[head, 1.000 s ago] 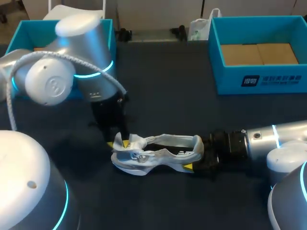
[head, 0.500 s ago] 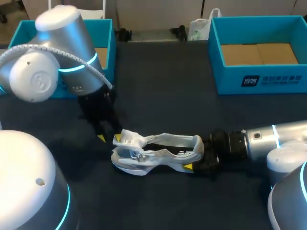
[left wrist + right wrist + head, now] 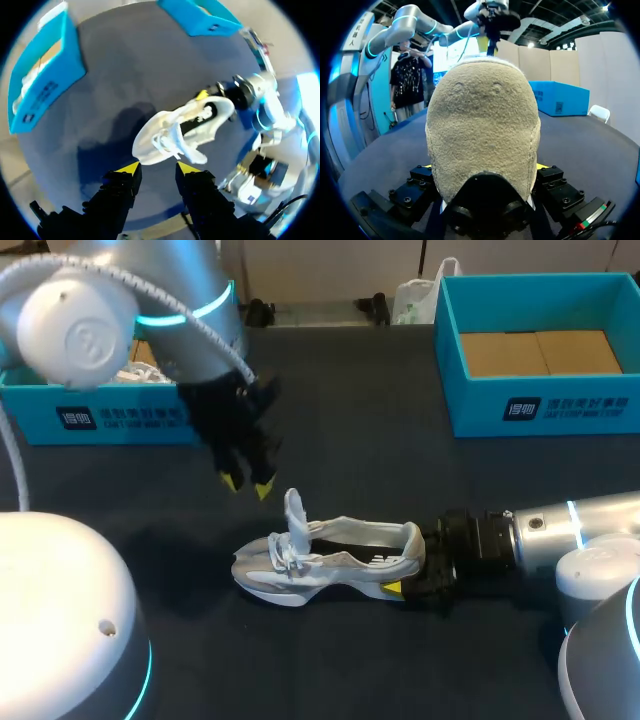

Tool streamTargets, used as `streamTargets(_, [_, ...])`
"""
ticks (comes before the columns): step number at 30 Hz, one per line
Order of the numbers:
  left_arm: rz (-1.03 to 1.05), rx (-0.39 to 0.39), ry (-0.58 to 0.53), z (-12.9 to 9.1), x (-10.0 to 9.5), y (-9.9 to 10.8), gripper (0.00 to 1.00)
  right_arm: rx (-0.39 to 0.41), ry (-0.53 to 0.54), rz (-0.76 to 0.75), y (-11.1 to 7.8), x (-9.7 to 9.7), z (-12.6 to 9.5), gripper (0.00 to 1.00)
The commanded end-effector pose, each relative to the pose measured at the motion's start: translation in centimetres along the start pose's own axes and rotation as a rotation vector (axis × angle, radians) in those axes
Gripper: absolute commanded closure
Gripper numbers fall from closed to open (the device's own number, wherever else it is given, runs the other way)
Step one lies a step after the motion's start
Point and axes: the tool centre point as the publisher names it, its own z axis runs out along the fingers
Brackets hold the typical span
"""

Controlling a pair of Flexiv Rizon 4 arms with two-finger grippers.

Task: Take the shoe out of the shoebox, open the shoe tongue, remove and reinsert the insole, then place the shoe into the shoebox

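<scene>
Toward the near middle of the surface [image 3: 360,440]: shoe [image 3: 330,565] on its sole, toe to the left, heel to the right and clamped between the jaws of the right arm [image 3: 560,540], tongue [image 3: 295,512] standing up. Behind and left of the toe, above the surface and apart from the shoe: jaws of the left arm [image 3: 150,310], nothing between them. At back left: left shoebox [image 3: 110,418]; at back right: right shoebox [image 3: 540,405], both well apart from the shoe.

White shoe [image 3: 175,127] ahead of empty gripper [image 3: 156,168]
</scene>
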Motion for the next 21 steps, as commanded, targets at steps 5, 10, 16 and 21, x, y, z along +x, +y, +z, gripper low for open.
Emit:
streamTargets(5, [0.372,-0.056,-0.038,-2.4,2.2,-1.6,1.0,0.007,0.0,0.001,0.0,0.0,0.2,1.0])
streamTargets(10, [0.593,-0.138,-0.145,-2.9,3.7,-1.6,1.0,0.007,0.0,0.001,0.0,0.0,0.2,1.0])
streamTargets(16, [0.593,-0.138,-0.145,-2.9,3.7,-1.6,1.0,0.007,0.0,0.001,0.0,0.0,0.2,1.0])
streamTargets(21, [0.631,-0.125,-0.137,-2.8,3.7,-1.6,1.0,0.007,0.0,0.001,0.0,0.0,0.2,1.0])
